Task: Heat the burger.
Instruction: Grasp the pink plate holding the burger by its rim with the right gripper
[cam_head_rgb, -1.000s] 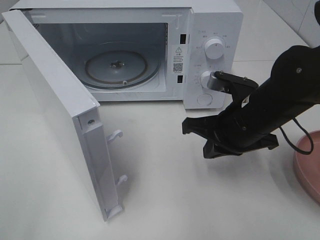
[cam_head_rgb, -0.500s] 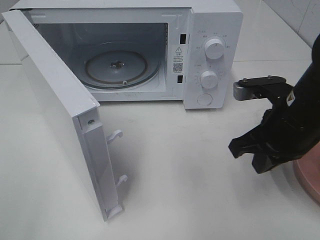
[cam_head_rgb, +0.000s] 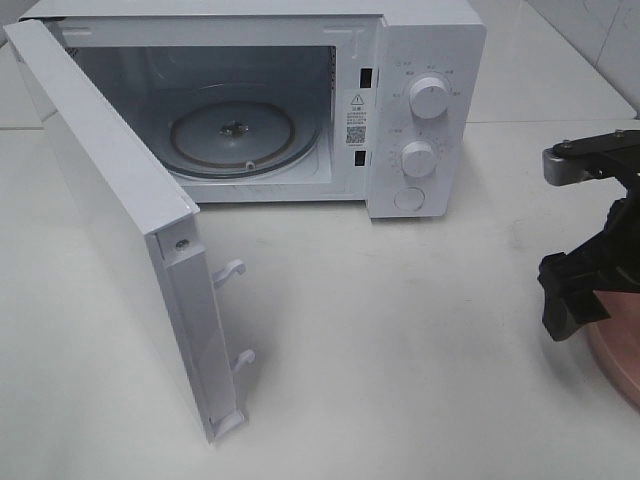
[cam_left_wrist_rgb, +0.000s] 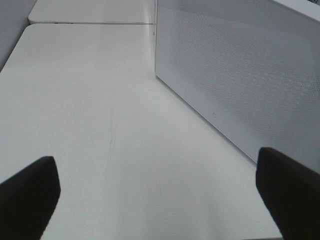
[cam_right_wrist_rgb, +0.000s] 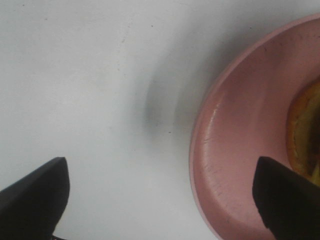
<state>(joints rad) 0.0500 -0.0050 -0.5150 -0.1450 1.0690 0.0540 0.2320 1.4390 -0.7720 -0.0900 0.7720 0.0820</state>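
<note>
The microwave (cam_head_rgb: 430, 40) has a smooth white shell with a soft sheen. Its knobs (cam_head_rgb: 429, 97) look like glossy plastic and its turntable (cam_head_rgb: 232, 135) like clear glass. The door (cam_left_wrist_rgb: 240, 65) shows fine dotted mesh. The table (cam_head_rgb: 400, 360) is white, matt and faintly scuffed. The plate (cam_right_wrist_rgb: 235, 150) is smooth pink with tiny specks. The right gripper (cam_head_rgb: 556, 298) is matt black, and the bracket (cam_head_rgb: 560, 165) above it looks black too.

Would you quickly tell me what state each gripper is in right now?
Left gripper: open, holding nothing.
Right gripper: open, holding nothing.
</note>
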